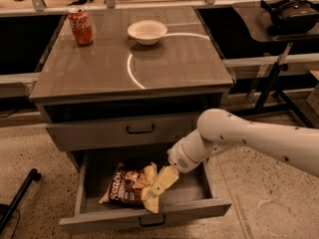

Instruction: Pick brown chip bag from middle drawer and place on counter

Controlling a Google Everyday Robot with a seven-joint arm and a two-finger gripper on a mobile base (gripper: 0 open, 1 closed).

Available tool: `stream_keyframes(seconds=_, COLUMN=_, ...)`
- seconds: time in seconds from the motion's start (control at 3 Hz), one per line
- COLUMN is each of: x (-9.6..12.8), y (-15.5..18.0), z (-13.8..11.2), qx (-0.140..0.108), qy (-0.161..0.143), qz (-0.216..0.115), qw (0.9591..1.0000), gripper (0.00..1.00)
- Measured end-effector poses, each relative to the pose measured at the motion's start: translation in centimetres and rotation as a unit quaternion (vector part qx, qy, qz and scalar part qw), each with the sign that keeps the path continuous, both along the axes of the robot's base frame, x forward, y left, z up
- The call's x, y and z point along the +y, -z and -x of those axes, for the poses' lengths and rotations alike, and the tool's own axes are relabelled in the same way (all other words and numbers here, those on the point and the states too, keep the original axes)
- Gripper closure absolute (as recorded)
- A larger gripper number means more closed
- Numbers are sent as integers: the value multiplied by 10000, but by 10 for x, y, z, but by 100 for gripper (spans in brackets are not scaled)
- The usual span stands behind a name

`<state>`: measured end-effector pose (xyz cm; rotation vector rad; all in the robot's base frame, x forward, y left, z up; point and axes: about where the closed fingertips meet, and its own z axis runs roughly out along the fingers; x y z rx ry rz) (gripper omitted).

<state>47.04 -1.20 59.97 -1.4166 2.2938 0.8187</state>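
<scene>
The brown chip bag (130,186) lies flat in the open middle drawer (144,219), left of centre, with white lettering along its left side. My gripper (160,183) reaches down into the drawer from the right on the white arm. Its cream fingertips (164,179) are at the bag's right edge, over its pale folded corner. The counter (124,59) is the glossy wood-grain top of the cabinet, above the drawers.
A red soda can (80,26) stands at the counter's back left. A white bowl (147,32) sits at its back centre. The drawer above (129,131) is closed. A dark side table with a headset (291,11) stands at the right.
</scene>
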Motion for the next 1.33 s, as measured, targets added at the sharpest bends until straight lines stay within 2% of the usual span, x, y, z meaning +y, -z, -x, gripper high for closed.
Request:
stream_keyframes(seconds=0.33, x=39, y=47, z=-18, qx=149, qy=-183, qz=153, qw=9996, gripper=0)
stream_keyframes(seconds=1.33, x=46, y=86, z=-35, qx=159, qy=-157, qz=24, qw=9997, gripper=0)
